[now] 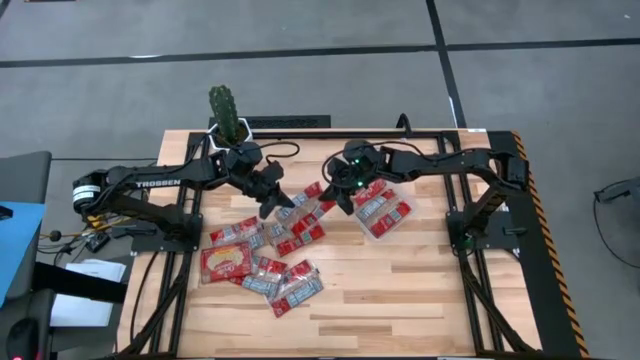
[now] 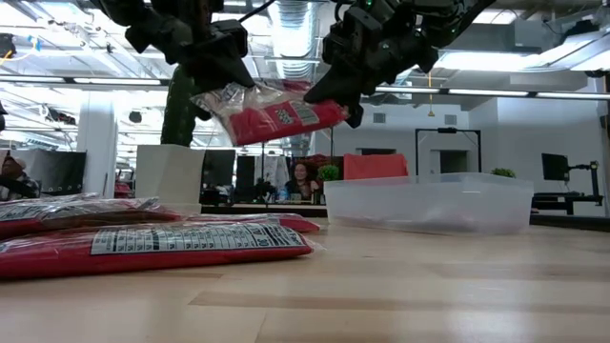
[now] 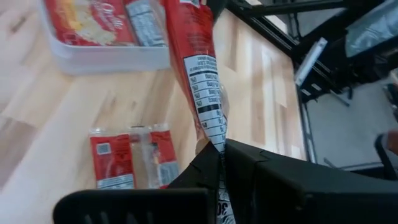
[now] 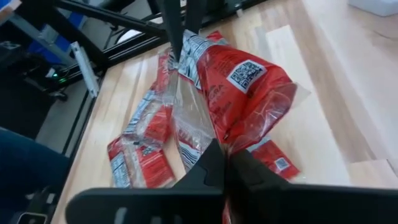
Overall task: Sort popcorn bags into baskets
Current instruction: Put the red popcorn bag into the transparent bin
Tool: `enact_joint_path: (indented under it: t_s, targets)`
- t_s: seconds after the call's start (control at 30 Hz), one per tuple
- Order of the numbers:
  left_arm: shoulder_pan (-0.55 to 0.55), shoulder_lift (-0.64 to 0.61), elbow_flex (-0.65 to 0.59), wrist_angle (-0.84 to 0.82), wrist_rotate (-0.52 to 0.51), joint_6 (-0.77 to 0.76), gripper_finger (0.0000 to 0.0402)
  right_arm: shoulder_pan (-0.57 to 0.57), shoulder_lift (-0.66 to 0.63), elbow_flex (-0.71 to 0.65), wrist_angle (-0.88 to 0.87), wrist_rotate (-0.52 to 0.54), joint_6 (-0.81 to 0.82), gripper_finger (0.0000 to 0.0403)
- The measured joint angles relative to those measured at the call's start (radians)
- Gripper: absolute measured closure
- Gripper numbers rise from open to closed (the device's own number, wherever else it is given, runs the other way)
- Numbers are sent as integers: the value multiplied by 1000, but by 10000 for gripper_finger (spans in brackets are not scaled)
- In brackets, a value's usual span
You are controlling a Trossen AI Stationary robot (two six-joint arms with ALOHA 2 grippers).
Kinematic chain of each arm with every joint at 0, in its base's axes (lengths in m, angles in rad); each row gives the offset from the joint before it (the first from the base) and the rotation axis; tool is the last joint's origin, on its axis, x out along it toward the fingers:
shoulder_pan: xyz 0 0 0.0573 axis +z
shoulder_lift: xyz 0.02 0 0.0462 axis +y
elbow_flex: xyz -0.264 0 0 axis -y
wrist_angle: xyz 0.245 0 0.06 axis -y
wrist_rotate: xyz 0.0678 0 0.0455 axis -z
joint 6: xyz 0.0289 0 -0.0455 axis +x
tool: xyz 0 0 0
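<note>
Both arms are black, made of long thin parts joined by round joints. The left arm (image 1: 150,182) has white letters on its side that seem to read TROSSEN, though they are small. Near its base there is a round grey part with thin wires. The right arm (image 1: 470,165) has a small green light by its wrist. Black cables run along both arms. The left gripper (image 3: 219,163) and the right gripper (image 4: 227,167) each have two dark, flat, pointed fingers.
</note>
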Motion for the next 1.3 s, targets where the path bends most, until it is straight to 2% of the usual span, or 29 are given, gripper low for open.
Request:
enact_joint_path:
  t_s: [0.13, 0.33, 0.5, 0.63, 0.77, 0.97, 1.13, 1.3]
  targets:
    - [8, 0, 0, -11, -17, -4, 377, -35, -9, 0, -14, -14, 9, 397]
    - [28, -5, 0, -48, -19, -9, 294, -158, -47, 0, -108, -112, 22, 398]
    - [40, -6, 0, -55, -5, -36, 227, -277, -107, 0, -253, -145, -27, 400]
    - [40, -6, 0, -55, -5, -52, 196, -383, -156, 0, -401, -155, -78, 400]
    - [40, -6, 0, -58, -11, -60, 186, -461, -190, 0, -547, -179, -129, 400]
    - [41, -6, 0, -62, -22, -62, 185, -539, -182, 0, -672, -231, -210, 400]
    - [41, -6, 0, -62, -23, -66, 185, -579, -119, -1, -691, -243, -223, 400]
    - [41, -6, 0, -62, -48, -77, 185, -565, -51, 0, -690, -249, -238, 399]
